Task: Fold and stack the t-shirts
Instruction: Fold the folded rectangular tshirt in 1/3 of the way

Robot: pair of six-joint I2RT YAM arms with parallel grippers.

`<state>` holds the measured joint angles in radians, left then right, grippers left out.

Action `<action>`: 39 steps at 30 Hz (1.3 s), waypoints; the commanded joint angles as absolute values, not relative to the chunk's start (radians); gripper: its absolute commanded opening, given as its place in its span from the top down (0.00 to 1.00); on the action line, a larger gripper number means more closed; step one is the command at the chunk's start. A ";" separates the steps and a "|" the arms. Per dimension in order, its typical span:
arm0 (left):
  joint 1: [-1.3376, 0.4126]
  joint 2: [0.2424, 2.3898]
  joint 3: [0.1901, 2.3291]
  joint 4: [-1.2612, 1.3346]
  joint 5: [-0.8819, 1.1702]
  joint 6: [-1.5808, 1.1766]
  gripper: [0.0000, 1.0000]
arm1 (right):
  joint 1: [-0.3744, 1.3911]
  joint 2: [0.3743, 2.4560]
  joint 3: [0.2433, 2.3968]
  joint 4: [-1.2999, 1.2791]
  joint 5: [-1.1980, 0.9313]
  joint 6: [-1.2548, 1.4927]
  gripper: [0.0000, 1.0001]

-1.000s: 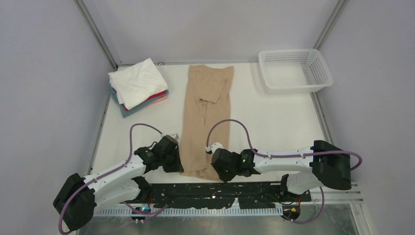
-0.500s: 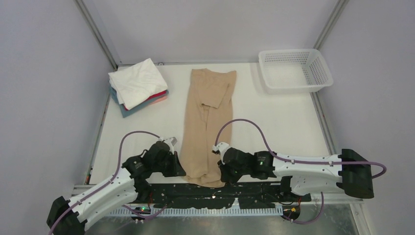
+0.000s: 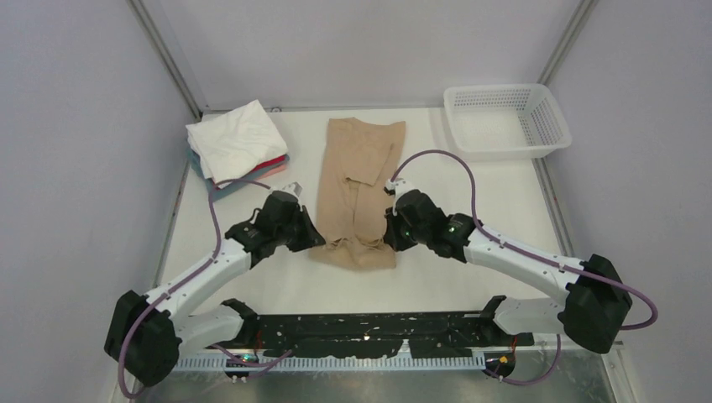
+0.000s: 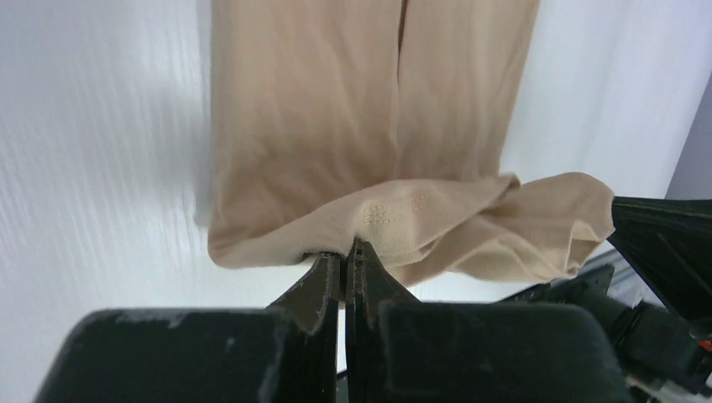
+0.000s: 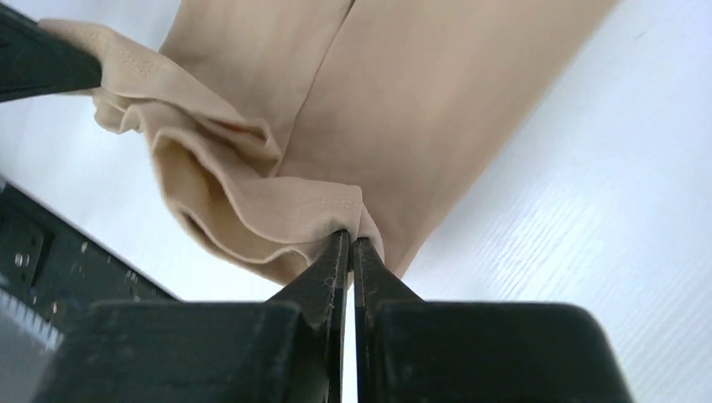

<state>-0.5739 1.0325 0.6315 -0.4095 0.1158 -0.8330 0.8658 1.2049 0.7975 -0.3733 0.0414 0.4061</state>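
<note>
Wrist views: cannot see the cloth pinched inside the closed fingers of the left gripper (image 4: pixel 346 256) or the right gripper (image 5: pixel 351 243). Top view: same fingertips covered by the wrist housings. Cannot count the layers in the bunched near hem of the tan t-shirt (image 3: pixel 357 197). Only thin edges seen of the red t-shirt (image 3: pixel 270 163) and grey-blue t-shirt (image 3: pixel 220 191) under the white t-shirt (image 3: pixel 235 138); folds not readable. Left wrist view: far end of tan cloth lost at top edge; table (image 4: pixel 84 126) streaked with blur. Right wrist view: tan cloth likewise cut off at top.
</note>
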 commanded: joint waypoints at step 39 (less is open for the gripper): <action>-0.311 1.849 1.379 -0.448 0.197 -0.643 0.55 | 0.485 1.803 1.226 -0.091 0.160 0.340 0.72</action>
